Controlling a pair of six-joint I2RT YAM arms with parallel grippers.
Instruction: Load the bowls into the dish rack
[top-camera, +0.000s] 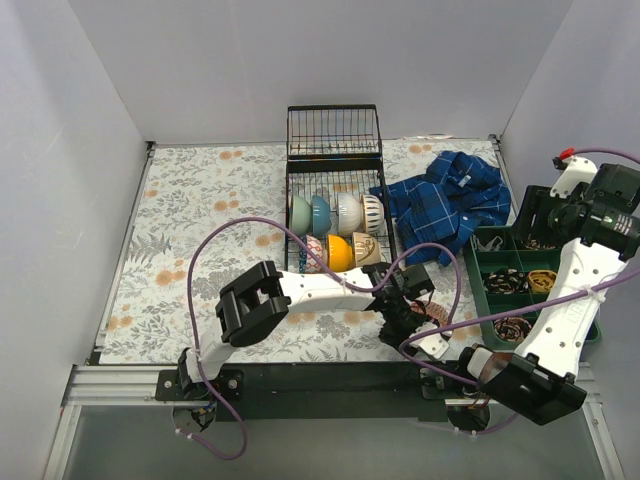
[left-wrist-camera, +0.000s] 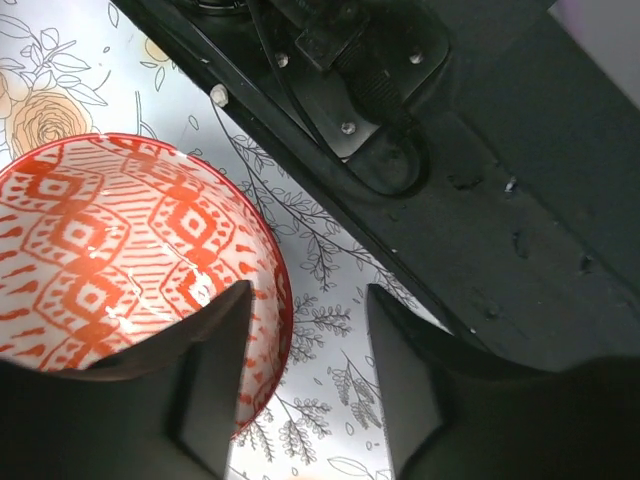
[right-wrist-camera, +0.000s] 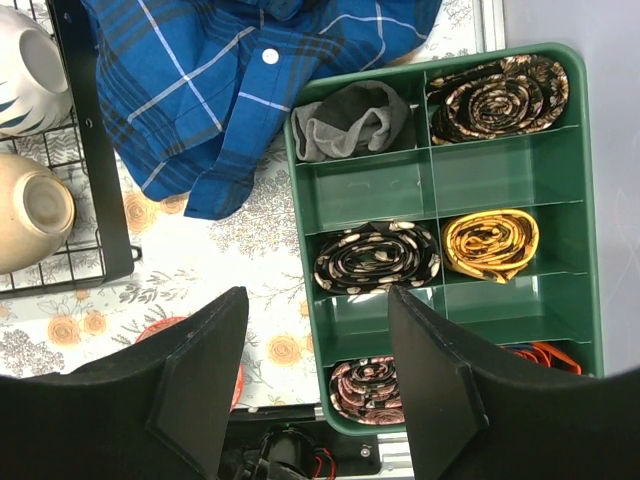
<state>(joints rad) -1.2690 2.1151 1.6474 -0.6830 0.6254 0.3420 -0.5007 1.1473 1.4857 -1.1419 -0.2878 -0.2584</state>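
The black wire dish rack (top-camera: 335, 150) stands at the table's middle back and holds several bowls, among them an orange one (top-camera: 340, 253) and a white one (top-camera: 346, 212). A red patterned bowl (left-wrist-camera: 110, 240) sits on the floral cloth near the front edge, also in the top view (top-camera: 436, 316). My left gripper (left-wrist-camera: 305, 380) is open, low over the bowl's rim, with one finger (left-wrist-camera: 215, 370) over the inside and the other outside. It shows in the top view (top-camera: 405, 303). My right gripper (right-wrist-camera: 315, 380) is open and empty, high over the green tray; in the top view it is at the right (top-camera: 540, 218).
A blue plaid shirt (top-camera: 445, 205) lies right of the rack. A green compartment tray (right-wrist-camera: 375, 185) with rolled ties stands at the right. The black base rail (left-wrist-camera: 480, 220) runs close beside the red bowl. The rack's corner (right-wrist-camera: 95, 150) and two bowls show in the right wrist view.
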